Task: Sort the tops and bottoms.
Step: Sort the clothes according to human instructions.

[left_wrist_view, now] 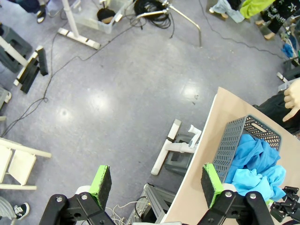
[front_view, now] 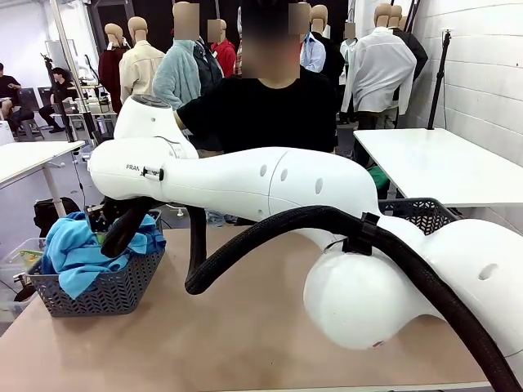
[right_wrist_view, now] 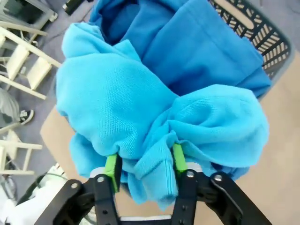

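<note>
Turquoise cloth bulges between my right pincer (right_wrist_view: 145, 161), a fold of one of the tops (right_wrist_view: 140, 108) wedged between the two green pads (right_wrist_view: 111, 165). The pads stand partly apart with the fabric bunched in the gap and touching both; whether they pinch it firmly or merely rest against it I cannot tell. Beyond my fingertips the same turquoise piece mounds up, and past it lies a medium blue garment (right_wrist_view: 197, 42), both heaped in the grey basket (right_wrist_view: 262, 33) whose slotted rim shows ahead and to one side of the pincer. Under the basket is the tan table (right_wrist_view: 281, 140).

From the front, my right arm (front_view: 270, 184) reaches across the middle to that basket, which sits at the table's left end with blue and turquoise fabric spilling over its edge.

My left pincer (left_wrist_view: 157, 185) is spread wide and holds nothing. It hangs out beyond the table's edge, over the grey floor (left_wrist_view: 117, 93); the basket of tops lies off beside one of its pads. A person's hand (left_wrist_view: 293, 96) shows past the basket.
</note>
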